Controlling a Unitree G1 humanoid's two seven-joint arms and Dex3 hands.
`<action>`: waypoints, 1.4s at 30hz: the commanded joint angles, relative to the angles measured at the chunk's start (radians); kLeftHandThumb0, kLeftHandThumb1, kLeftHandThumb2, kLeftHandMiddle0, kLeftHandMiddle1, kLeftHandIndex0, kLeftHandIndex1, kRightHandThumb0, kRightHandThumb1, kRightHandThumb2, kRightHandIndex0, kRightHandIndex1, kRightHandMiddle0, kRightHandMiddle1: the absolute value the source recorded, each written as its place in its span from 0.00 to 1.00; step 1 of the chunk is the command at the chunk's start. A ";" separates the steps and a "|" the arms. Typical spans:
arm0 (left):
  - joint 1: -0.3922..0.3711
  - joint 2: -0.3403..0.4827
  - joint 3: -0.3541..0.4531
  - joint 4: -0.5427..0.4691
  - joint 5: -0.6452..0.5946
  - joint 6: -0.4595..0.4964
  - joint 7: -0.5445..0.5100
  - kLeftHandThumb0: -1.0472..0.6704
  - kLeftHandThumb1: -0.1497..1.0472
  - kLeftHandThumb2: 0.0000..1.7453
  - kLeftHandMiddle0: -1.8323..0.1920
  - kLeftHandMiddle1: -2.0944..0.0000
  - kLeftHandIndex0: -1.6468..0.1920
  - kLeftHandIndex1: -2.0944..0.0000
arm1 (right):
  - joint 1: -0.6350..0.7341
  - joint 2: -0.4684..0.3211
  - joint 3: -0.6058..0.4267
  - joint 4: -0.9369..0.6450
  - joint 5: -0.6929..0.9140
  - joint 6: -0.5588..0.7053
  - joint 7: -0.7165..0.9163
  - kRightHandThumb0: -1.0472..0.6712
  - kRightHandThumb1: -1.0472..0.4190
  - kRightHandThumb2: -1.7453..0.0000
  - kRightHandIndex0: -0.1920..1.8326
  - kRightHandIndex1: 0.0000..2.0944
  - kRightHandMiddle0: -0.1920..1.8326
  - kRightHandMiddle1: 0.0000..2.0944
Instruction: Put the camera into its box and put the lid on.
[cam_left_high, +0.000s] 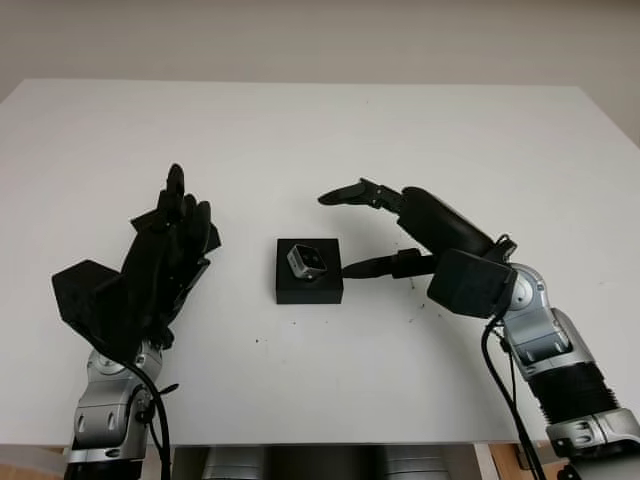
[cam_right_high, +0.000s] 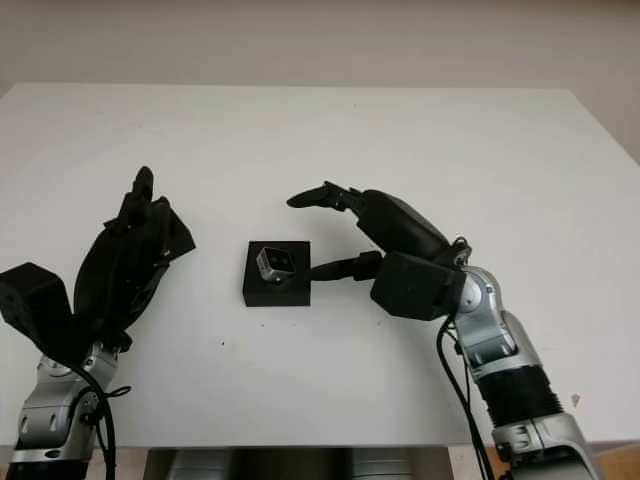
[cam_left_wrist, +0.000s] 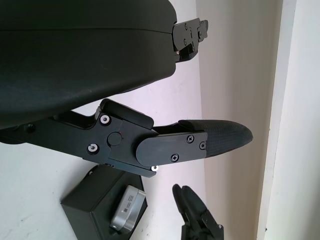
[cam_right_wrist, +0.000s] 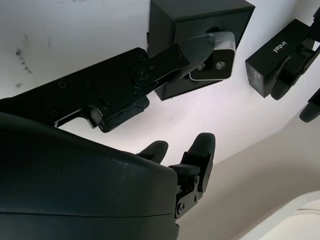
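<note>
Camera (cam_left_high: 307, 262) sits in box (cam_left_high: 309, 284) mid-tabletop (cam_left_high: 400, 130), tilted, not yet seated; right hand (cam_left_high: 345, 232) open beside box, 1 finger by its edge, likely steadying; left hand (cam_left_high: 165, 250) open, lid (cam_right_wrist: 275, 49) on table behind it, ready for capping

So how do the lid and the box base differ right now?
The lid lies on the table behind the left hand, off to the left of the box base, which sits on the table. The base has the camera sitting in it; the lid covers nothing yet. The lid shows "intel" lettering on its side; the base looks plain. Both are black. The right hand is open beside the base.
</note>
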 joint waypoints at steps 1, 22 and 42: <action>-0.006 0.004 0.000 -0.017 0.003 0.005 0.003 0.15 1.00 0.29 1.00 1.00 1.00 1.00 | -0.022 0.014 0.009 0.025 -0.012 -0.020 -0.021 0.20 0.12 0.97 0.16 0.34 0.19 0.41; 0.001 0.008 0.002 -0.014 0.005 -0.006 -0.001 0.16 1.00 0.29 1.00 1.00 1.00 1.00 | -0.081 0.071 0.039 0.131 -0.038 -0.048 -0.086 0.21 0.13 0.97 0.13 0.45 0.22 0.47; 0.002 0.004 0.006 -0.018 0.004 -0.007 0.004 0.16 1.00 0.29 1.00 1.00 1.00 1.00 | -0.071 0.073 0.056 0.157 -0.034 -0.060 -0.064 0.26 0.15 0.97 0.14 0.53 0.28 0.46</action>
